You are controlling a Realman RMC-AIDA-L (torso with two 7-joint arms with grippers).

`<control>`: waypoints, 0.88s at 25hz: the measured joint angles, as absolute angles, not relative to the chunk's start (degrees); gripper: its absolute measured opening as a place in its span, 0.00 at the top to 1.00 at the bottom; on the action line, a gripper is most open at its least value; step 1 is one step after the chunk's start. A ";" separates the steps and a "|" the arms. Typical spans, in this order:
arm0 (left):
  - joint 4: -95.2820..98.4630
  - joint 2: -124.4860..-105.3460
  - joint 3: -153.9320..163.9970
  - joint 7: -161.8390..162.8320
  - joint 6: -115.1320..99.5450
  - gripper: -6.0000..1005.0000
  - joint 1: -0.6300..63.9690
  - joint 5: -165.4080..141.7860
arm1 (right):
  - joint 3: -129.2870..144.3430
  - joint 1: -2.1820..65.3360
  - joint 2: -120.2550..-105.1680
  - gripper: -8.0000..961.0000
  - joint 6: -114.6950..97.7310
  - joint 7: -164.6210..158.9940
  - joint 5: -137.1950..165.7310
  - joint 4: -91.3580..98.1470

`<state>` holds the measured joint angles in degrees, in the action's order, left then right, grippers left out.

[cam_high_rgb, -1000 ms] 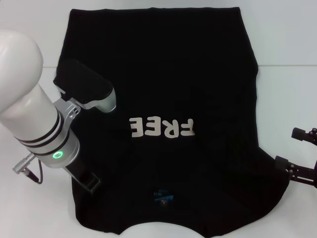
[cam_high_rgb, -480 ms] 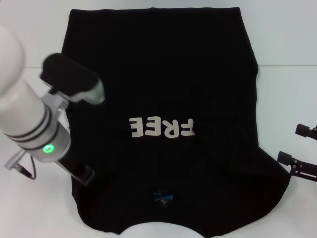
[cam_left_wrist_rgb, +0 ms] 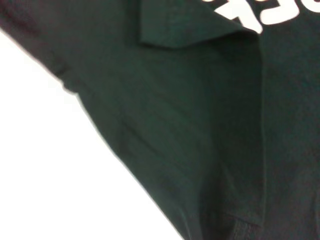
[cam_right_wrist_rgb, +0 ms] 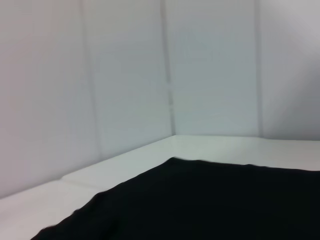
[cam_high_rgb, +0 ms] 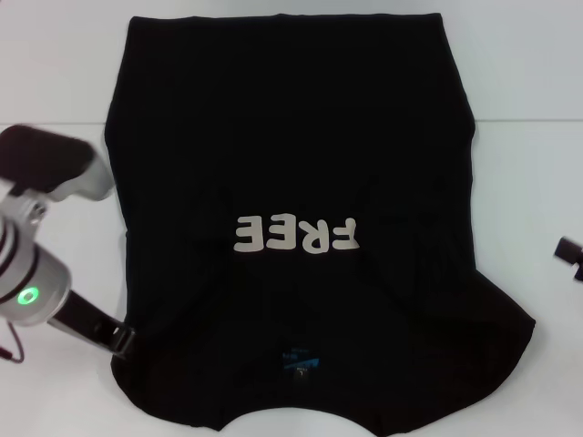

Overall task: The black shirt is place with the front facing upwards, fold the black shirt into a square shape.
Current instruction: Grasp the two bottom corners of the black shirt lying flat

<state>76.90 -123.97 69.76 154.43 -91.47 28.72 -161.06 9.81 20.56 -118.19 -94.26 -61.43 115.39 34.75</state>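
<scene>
1. Far left of the tabletop (cam_high_rgb: 55,82): the left arm (cam_high_rgb: 36,273) sits over the bare white surface near the left edge, just beside the shirt's left side. Its left tool (cam_high_rgb: 123,341) reaches the cloth near the front left corner; can't tell how wide it's parted, but it most likely has some cloth.
2. Centre: the black shirt (cam_high_rgb: 291,137) lies flat, front up, spread from the far edge to the near edge. The cream "FREE" lettering (cam_high_rgb: 296,235) reads upside down, and the small blue neck label (cam_high_rgb: 301,360) sits close to the near edge.
3. The left wrist view shows folded shirt cloth (cam_left_wrist_rgb: 200,125) with a seam, against white tabletop (cam_left_wrist_rgb: 50,175).
4. Right edge: only a sliver of the right tool (cam_high_rgb: 570,250) shows, off the shirt; its opening can't be judged.
</scene>
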 joint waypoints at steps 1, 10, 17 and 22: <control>77.48 -123.97 69.15 154.11 -91.17 0.93 27.68 -160.23 | 8.76 20.68 -118.15 0.02 -93.94 -62.29 115.40 34.74; 81.62 -124.01 64.25 152.49 -86.95 0.94 20.95 -153.97 | 6.47 22.31 -115.83 0.02 -90.69 -79.50 116.10 35.40; 79.33 -124.10 60.18 149.24 -85.19 0.94 19.78 -150.00 | 11.98 25.26 -110.99 0.02 -90.40 -100.45 124.09 38.40; 78.49 -124.07 58.89 147.72 -85.09 0.94 19.96 -149.04 | 20.90 29.38 -109.24 0.02 -91.28 -116.62 134.30 45.79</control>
